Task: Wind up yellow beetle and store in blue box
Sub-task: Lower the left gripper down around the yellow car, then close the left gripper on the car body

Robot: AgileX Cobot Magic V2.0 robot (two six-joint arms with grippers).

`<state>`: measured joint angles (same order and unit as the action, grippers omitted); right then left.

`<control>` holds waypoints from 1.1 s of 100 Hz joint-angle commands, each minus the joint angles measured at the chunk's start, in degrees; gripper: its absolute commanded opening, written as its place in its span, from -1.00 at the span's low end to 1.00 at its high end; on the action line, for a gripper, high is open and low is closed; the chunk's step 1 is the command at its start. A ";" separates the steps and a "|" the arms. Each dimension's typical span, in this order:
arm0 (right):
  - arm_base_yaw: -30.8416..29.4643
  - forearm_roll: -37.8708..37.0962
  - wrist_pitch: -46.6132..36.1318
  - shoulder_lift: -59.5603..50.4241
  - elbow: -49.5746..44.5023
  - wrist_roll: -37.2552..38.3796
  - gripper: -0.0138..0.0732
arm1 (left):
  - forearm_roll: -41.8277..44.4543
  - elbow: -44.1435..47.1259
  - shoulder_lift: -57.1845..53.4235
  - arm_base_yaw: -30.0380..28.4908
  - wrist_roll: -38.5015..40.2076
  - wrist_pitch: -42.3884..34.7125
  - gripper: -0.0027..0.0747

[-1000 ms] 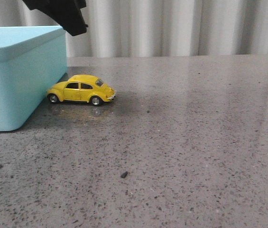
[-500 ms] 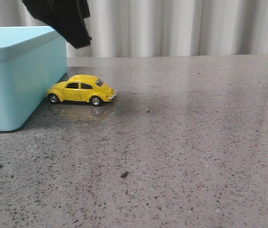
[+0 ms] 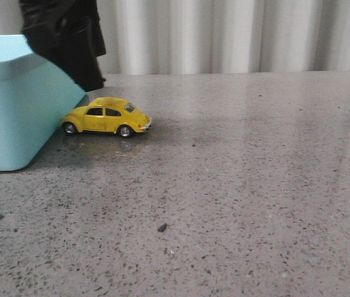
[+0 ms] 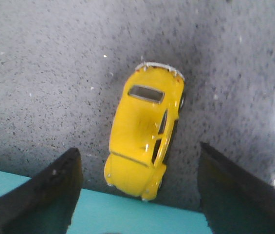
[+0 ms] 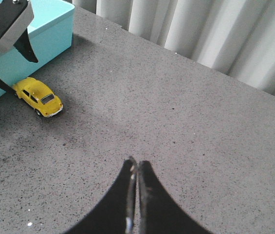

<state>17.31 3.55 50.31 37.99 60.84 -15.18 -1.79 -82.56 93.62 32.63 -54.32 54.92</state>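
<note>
The yellow beetle [image 4: 146,146] lies under the spread left gripper [image 4: 139,195], untouched, beside the blue box [image 3: 13,117]; the right gripper [image 5: 136,195] is clenched.

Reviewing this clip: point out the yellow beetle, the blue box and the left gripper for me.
yellow beetle [image 3: 106,116]: front view, on its side door.
blue box [image 3: 13,117]: front view, on its plain wall that faces the camera.
left gripper [image 4: 139,195]: left wrist view, midway between its open fingertips, above the car's end nearest the box.

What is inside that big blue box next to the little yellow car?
Nothing can be told. The blue box shows only its outer walls and rim; the inside is hidden from every camera, and the left claw covers part of it. The yellow car sits outside on the table.
</note>
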 commanded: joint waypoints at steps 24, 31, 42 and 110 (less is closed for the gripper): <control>0.11 0.18 -4.64 0.11 1.38 -0.47 -0.78 | -7.01 -3.50 0.24 -3.27 -11.89 0.63 0.23; 0.11 0.18 -4.64 0.11 1.38 -0.47 -0.78 | -7.54 -4.84 1.40 -3.27 -12.49 0.76 0.23; 0.11 0.18 -4.67 0.11 1.38 -0.47 -0.78 | -9.34 -7.37 3.55 -3.27 -12.50 0.90 0.23; 0.11 0.18 -4.92 0.11 1.38 -0.47 -0.78 | -9.52 -9.86 10.22 -3.27 -12.73 3.43 0.23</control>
<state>17.31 3.55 49.94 37.99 60.84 -15.18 -10.08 -90.61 106.03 29.46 -67.05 59.94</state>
